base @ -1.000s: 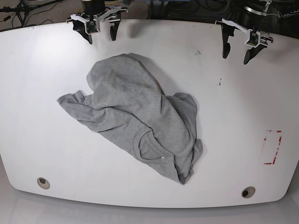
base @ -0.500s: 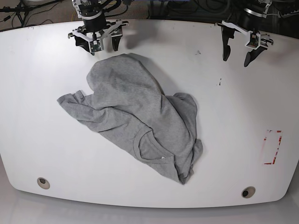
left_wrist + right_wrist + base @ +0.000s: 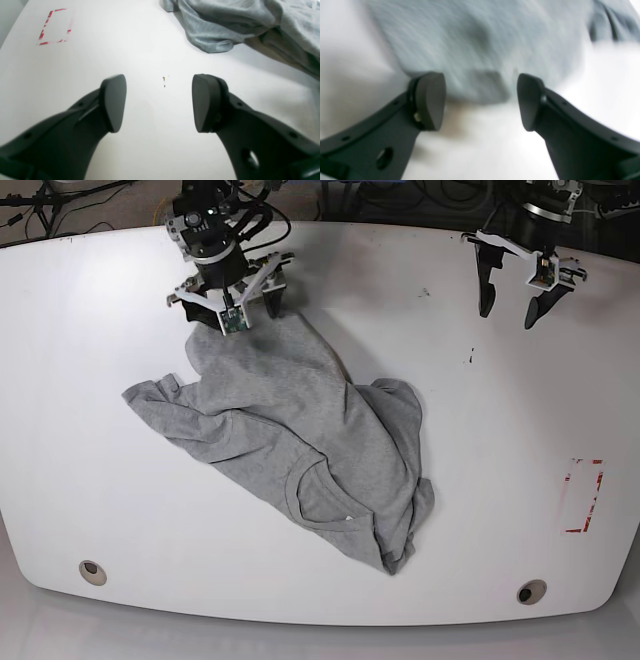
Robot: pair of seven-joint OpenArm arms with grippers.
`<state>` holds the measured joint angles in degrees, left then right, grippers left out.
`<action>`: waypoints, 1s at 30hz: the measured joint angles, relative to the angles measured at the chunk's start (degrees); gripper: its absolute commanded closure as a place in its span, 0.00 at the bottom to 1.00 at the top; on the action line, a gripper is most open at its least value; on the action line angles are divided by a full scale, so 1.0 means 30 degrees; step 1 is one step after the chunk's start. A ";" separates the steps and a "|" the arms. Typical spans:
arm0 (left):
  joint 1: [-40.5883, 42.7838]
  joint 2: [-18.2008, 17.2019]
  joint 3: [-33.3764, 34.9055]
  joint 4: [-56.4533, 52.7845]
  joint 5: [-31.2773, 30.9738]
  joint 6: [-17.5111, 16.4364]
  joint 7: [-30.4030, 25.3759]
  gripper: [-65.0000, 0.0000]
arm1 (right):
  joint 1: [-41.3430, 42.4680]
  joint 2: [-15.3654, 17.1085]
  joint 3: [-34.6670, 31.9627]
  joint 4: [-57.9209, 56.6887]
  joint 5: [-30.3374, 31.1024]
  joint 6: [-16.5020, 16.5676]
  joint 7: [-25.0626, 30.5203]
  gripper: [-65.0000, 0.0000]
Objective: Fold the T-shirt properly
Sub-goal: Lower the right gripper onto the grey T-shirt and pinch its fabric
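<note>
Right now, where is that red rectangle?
In the base view, the red rectangle is marked on the table near its right edge, right of the T-shirt.

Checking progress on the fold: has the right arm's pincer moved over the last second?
Yes. In the base view the right pincer, jaws open, has come from the white table's far edge down to the crumpled heather-grey cotton T-shirt's top edge.

A broad white counter (image 3: 520, 430) with rounded corners fills the room under even light. A red tape rectangle (image 3: 583, 496) marks its right side; dark cables (image 3: 60, 200) tangle beyond the far edge.
</note>
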<state>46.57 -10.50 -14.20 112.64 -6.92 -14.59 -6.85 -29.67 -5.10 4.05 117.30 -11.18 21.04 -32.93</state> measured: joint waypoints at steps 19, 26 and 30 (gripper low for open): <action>-0.0124 -0.0015 0.0000 0.0000 0.0000 0.0000 0.0109 0.40 | 0.1246 -0.0313 0.1341 -0.2055 0.0153 -0.0233 0.1078 0.35; -0.0131 -0.0007 0.0000 0.0000 0.0000 -0.0007 0.0291 0.40 | 0.1770 -0.0182 0.1421 -0.2652 0.0211 -0.0299 0.0933 0.35; -0.0189 -0.0015 0.0036 0.0000 0.0000 0.0000 0.0284 0.40 | 0.2535 -0.0058 0.0787 -0.2667 0.0240 -0.0204 0.0546 0.35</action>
<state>46.00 -10.55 -14.09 112.64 -6.92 -14.59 -6.00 -22.06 -5.28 6.42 109.30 -10.46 20.43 -31.29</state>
